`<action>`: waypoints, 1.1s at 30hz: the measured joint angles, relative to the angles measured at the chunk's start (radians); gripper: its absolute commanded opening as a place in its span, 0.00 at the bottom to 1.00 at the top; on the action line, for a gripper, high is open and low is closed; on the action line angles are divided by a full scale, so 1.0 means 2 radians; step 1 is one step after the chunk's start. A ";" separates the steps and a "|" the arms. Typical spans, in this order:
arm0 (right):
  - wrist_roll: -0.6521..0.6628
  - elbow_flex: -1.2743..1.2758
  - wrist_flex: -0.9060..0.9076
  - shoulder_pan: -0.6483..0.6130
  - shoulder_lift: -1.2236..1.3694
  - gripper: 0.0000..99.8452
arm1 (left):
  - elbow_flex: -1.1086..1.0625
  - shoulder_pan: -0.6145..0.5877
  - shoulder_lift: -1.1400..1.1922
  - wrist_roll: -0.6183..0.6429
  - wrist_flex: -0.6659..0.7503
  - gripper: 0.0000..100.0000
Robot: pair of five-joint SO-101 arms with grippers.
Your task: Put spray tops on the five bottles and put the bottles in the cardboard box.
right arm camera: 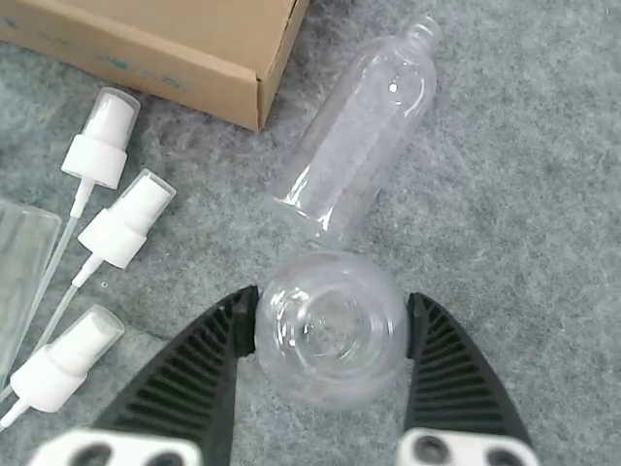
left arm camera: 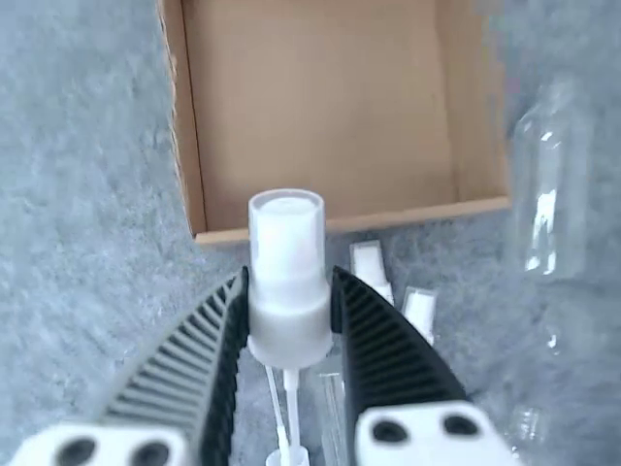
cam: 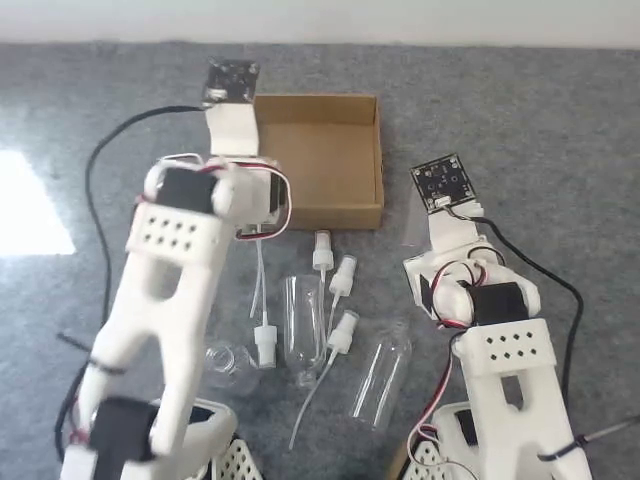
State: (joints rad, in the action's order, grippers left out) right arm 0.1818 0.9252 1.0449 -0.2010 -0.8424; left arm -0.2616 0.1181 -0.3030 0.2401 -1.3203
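Left gripper pinches a white spray top by its collar at lower centre of the left wrist view, with the open cardboard box above it. Right gripper clasps a clear bottle, seen end-on. The smooth, round bottle may twist or slip in that grip. The thin dip tube could miss the neck. Grey felt-like cloth covers the table. A pale wall edges the top of the high view.

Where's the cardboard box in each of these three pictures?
High view: the cardboard box sits at the far side of the table.
Left wrist view: the box lies open beyond the spray top held in the left gripper.
Right wrist view: the box's corner, beside a lying bottle.
Shared landmark: loose spray tops before the box.
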 measured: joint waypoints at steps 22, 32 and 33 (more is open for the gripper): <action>0.000 0.000 0.037 -0.105 -0.186 0.12 | 0.000 0.000 -0.211 0.087 0.054 0.01; 0.058 -0.019 0.005 -0.196 -0.186 0.12 | 0.000 -0.006 -0.268 0.127 0.098 0.01; 0.063 -0.019 0.001 -0.204 -0.186 0.12 | 0.000 -0.013 -0.271 0.134 0.104 0.01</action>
State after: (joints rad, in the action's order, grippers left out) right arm 0.3076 0.8869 1.0464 -0.6091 -1.2137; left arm -0.2616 0.0921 -0.8447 0.5086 -1.1132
